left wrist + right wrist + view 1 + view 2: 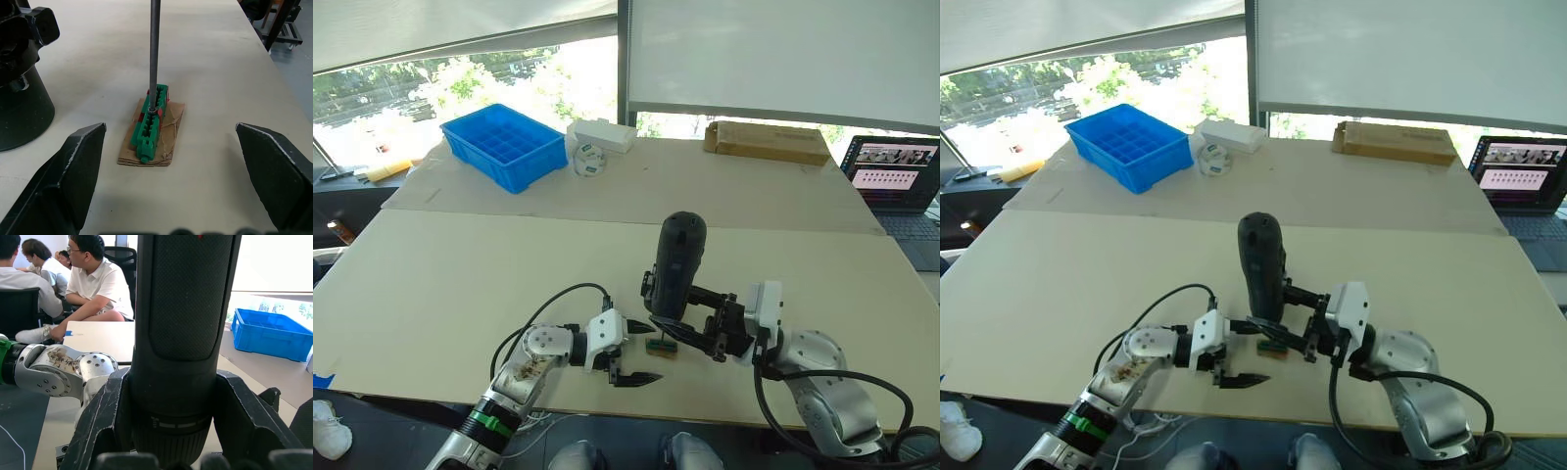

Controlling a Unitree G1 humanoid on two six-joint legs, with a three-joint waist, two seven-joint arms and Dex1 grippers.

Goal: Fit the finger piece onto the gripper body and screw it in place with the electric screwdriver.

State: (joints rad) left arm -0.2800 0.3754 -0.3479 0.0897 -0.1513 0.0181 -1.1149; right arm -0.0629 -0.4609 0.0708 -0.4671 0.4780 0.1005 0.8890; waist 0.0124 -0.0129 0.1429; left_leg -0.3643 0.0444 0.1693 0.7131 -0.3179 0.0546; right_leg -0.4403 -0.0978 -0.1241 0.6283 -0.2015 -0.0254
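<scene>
From the left eye view, the right tool [690, 328] is clamped around the electric screwdriver [677, 264], which stands nearly upright near the front edge of the table [460, 284], its rounded end up. Its tip comes down on a small green-brown block [661, 346] lying on the table. The left tool [628, 367] sits just beside that block, low over the table, fingers spread. Farther back are a blue tray [504, 145], a white box [602, 135] and a cardboard box [767, 143]; a laptop [899, 186] stands at the right.

In the left wrist view, the left tool's fingers [66, 176] stand wide apart, with the green block on its cardboard pad between them and the thin metal bit [154, 54] resting upright on it.

In the right wrist view, the right tool's fingers [100, 418] grip the screwdriver's thick body on both sides. People [93, 276] sit at another table behind.
</scene>
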